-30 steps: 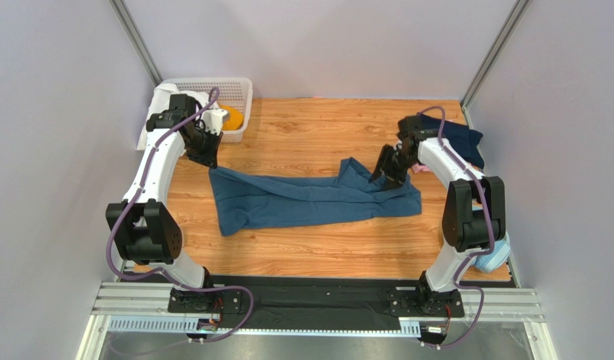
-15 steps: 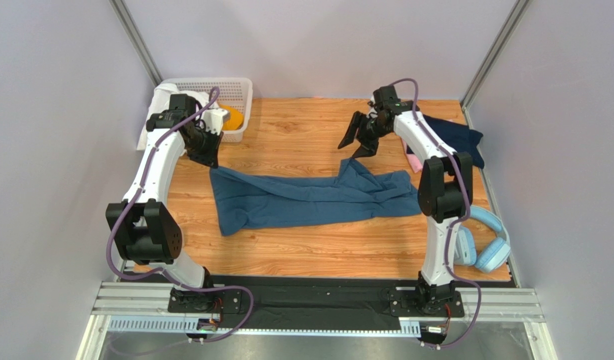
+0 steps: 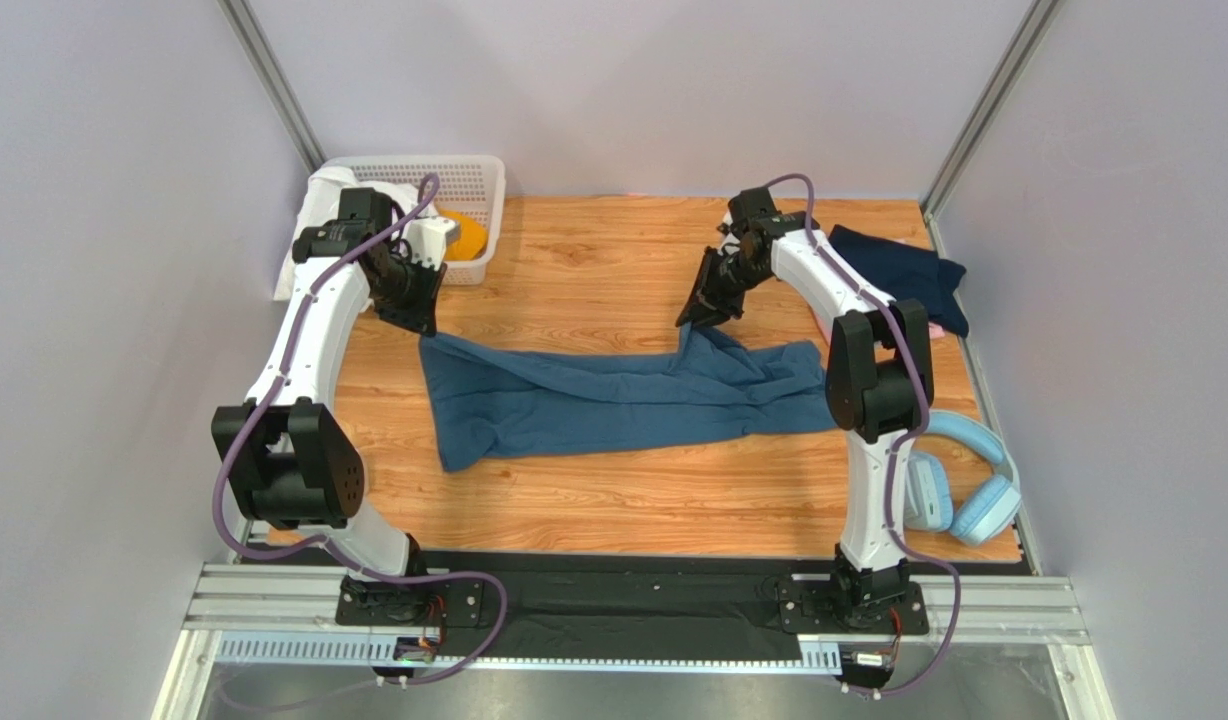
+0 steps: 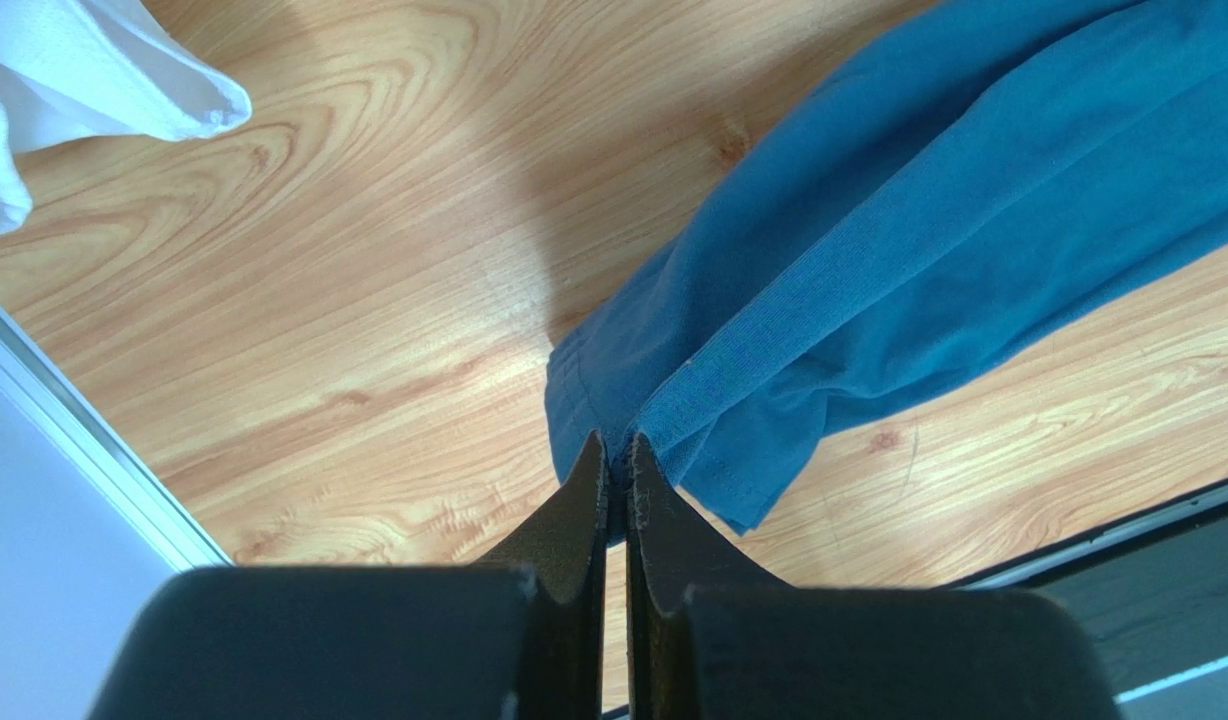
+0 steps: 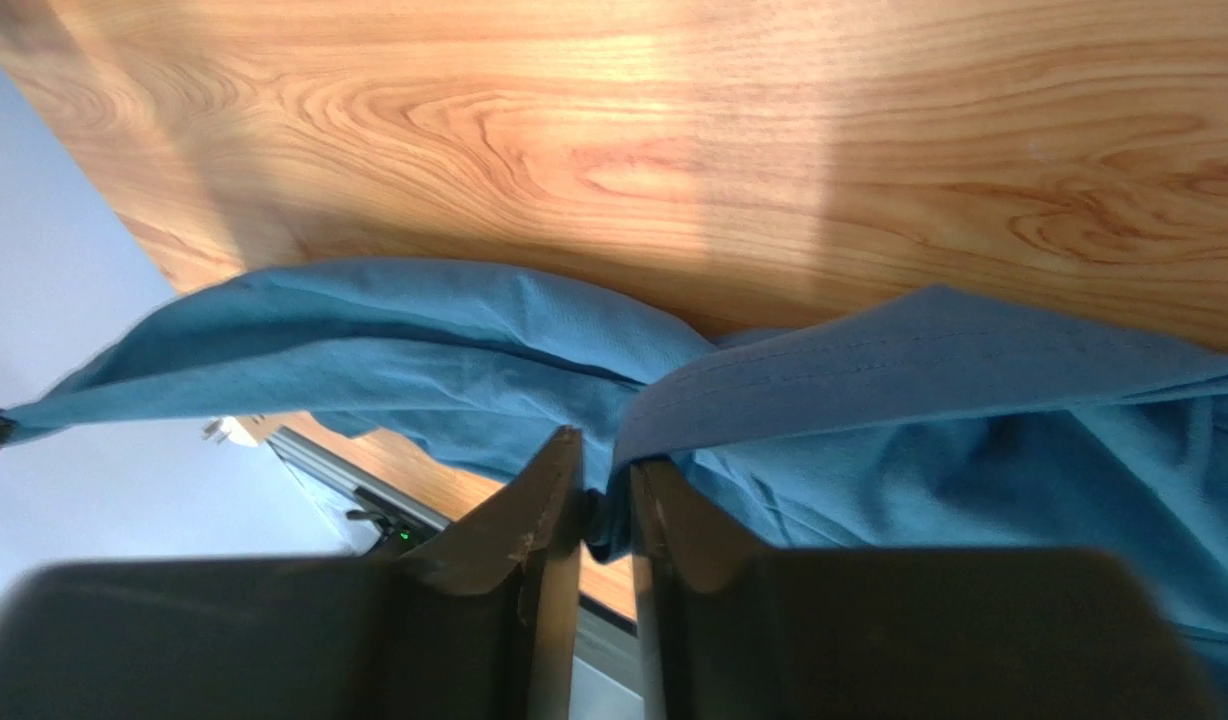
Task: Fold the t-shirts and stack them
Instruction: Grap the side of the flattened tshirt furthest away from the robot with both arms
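The slate-blue t-shirt (image 3: 620,398) lies bunched in a long strip across the middle of the table. My left gripper (image 3: 419,321) is shut on its far left corner; the left wrist view shows the fingertips (image 4: 616,453) pinching the hem of the blue cloth (image 4: 906,225). My right gripper (image 3: 695,317) is shut on a raised fold at the shirt's far edge; the right wrist view shows the gripper (image 5: 608,477) holding blue cloth (image 5: 951,450). A dark navy t-shirt (image 3: 898,270) lies at the back right. A bit of a pink shirt is visible by it.
A white lattice basket (image 3: 478,173) stands at the back left with an orange garment (image 3: 466,233) in it and a white garment (image 3: 324,188) over its left side, also in the left wrist view (image 4: 79,75). Light-blue headphones (image 3: 969,483) lie at the right edge.
My right arm left the shirt's right part, swung open toward the far middle, then came down and shut on the raised fold. The left arm has not moved.
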Available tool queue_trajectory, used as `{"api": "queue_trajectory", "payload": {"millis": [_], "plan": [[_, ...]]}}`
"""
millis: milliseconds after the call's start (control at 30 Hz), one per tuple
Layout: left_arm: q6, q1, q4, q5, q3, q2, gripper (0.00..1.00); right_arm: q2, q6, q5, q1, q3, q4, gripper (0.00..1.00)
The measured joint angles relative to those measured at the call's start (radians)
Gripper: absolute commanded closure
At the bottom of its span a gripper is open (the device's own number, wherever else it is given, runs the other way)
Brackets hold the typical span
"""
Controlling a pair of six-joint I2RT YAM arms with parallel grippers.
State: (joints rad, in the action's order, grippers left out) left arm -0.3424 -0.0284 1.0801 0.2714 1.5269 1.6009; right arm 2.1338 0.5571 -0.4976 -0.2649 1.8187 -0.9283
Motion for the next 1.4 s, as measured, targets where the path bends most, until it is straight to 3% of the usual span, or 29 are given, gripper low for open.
{"api": "queue_trajectory", "payload": {"millis": [167, 400, 867, 1033, 1267, 1400], "plan": [[0.0, 0.0, 0.0, 0.0, 0.0, 0.0, 1.0, -0.018, 0.003, 0.011, 0.0, -0.023, -0.018, 1.0], [0.0, 0.0, 0.0, 0.0, 0.0, 0.0, 1.0, -0.084, 0.002, 0.044, 0.0, -0.033, -0.029, 1.0], [0.005, 0.0, 0.044, 0.011, 0.066, -0.027, 1.0, -0.441, -0.008, 0.129, 0.006, -0.045, -0.077, 1.0], [0.026, 0.0, 0.043, 0.016, 0.102, 0.009, 1.0, -0.275, -0.022, 0.131, 0.037, 0.07, -0.111, 1.0], [0.069, 0.0, 0.012, 0.009, 0.187, 0.15, 1.0, 0.197, -0.03, 0.115, 0.099, 0.609, -0.172, 1.0], [0.096, 0.0, -0.005, -0.006, 0.199, 0.188, 1.0, 0.249, -0.002, 0.063, 0.136, 0.665, -0.131, 1.0]]}}
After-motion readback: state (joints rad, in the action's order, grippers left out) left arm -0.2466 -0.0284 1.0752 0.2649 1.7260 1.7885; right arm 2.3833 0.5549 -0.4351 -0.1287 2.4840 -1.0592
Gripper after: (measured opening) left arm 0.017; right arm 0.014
